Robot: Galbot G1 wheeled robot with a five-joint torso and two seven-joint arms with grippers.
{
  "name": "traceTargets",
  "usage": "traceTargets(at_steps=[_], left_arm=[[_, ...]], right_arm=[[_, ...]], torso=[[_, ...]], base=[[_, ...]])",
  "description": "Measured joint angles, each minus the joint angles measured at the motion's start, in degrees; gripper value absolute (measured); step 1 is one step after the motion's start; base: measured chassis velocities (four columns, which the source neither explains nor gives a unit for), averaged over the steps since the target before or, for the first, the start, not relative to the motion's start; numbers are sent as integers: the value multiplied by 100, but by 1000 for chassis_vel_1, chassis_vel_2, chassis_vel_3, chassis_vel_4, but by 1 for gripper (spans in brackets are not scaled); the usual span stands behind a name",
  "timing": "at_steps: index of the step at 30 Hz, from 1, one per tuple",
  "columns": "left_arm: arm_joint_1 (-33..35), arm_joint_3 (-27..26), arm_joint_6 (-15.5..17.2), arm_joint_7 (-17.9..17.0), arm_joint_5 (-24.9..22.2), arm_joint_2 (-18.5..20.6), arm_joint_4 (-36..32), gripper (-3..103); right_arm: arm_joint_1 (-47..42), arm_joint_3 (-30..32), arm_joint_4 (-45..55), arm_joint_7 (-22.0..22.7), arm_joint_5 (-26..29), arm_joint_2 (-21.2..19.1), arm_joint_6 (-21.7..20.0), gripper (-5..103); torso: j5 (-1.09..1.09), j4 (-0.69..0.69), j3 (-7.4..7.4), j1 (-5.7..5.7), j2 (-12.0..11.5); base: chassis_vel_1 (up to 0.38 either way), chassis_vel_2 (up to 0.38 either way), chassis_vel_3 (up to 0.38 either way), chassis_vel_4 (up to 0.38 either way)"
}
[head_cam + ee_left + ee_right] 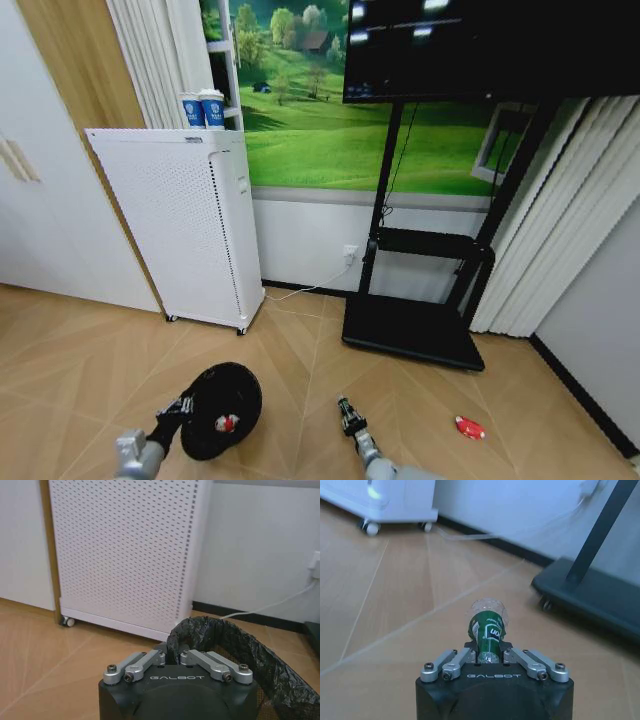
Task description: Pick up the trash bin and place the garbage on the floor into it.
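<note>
Trash bin (221,410) pinched at its rim by left end effector (181,408) — right end effector (347,413) grips the bottle (487,625) — wrapper (469,428) on floor.

The left gripper (172,656) grips the trash bin's (260,652) liner-covered rim, with the white perforated unit (125,550) behind.

The trash bin (222,410) is small, round and black, with a crinkly black bag (240,645) over its rim — it is tipped so its open mouth shows. A red-and-white can (227,423) lies inside it. The clear bottle (487,627) has a green label. A red-and-white wrapper (469,428) lies flat on the floor — well apart from the bin.
</note>
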Motion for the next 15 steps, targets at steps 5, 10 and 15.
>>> traceTargets(at_steps=[5,10,15], left_arm=[[-913,580,64,-4,-354,181,666,7],[-1744,1107,124,-15,-604,182,1140,7],[-2153,1434,130,135,-643,177,1348,7]], right_arm=[[93,237,163,-98,-519,-163,480,20],[190,397,490,-280,-887,-376,797,20],[245,524,745,-631,-1243,-580,1115,20]], torso=[[-2,2,1,0,0],[-2,-2,0,1,0],[-2,4,1,1,0]], base=[[0,0,0,0],[0,0,0,0],[0,0,0,0]])
